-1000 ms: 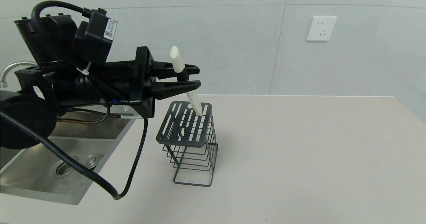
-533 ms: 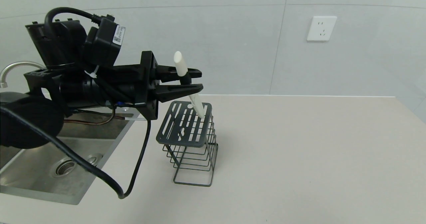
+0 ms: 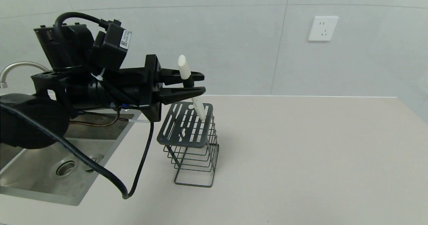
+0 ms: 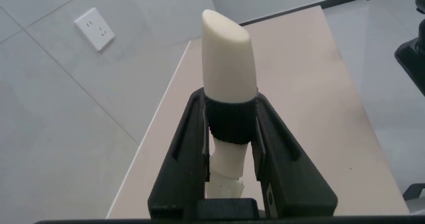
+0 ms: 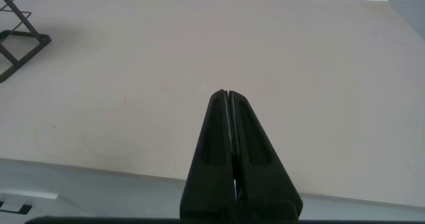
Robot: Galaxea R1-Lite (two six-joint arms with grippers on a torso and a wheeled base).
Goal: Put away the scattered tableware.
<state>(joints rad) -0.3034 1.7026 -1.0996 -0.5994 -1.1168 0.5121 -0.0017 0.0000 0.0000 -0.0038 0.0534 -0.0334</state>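
My left gripper (image 3: 201,82) is shut on a white utensil (image 3: 183,65) with a dark band at its middle, held nearly upright. Its lower tip (image 3: 200,111) meets the slotted top of the dark wire cutlery rack (image 3: 189,144) near the rack's far right corner. In the left wrist view the utensil (image 4: 229,58) stands clamped between the two fingers (image 4: 190,127) of the left gripper (image 4: 229,117). My right gripper (image 5: 229,101) hovers shut and empty over bare counter, with a corner of the rack (image 5: 16,38) at the picture's edge.
A steel sink (image 3: 40,164) with a drain and a tap (image 3: 13,66) lies left of the rack. The beige counter (image 3: 301,151) stretches free to the right. A wall socket (image 3: 323,28) sits on the tiled wall behind.
My left arm has shifted a little to the right and down with the utensil, lowering its tip further onto the rack's slotted top. The rack has stayed put.
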